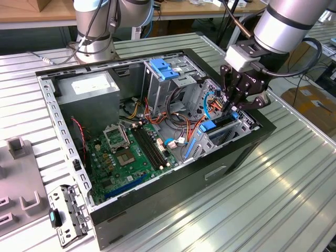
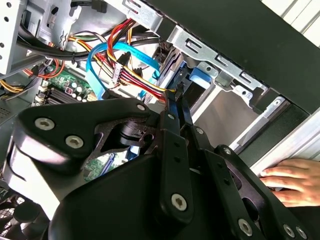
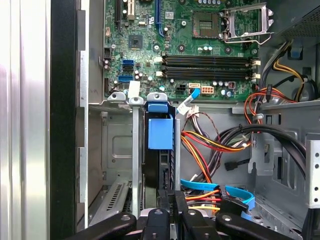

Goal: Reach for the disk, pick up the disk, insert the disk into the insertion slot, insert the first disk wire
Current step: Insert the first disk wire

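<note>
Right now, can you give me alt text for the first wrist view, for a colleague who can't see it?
The disk, in its blue carrier, sits upright in the grey insertion slot, with the black gripper beside its near end among red, orange and blue wires. Beyond lies the green motherboard.

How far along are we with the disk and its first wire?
Done, it seems: the disk with its blue carrier sits inside the insertion slot, no longer carried. In hand: the gripper is down at the rear of the bay, fingertips closed among the coloured wires, apparently pinching a connector at the disk's edge. Left: I can't see the wire seated, so that insertion looks unfinished.
</note>
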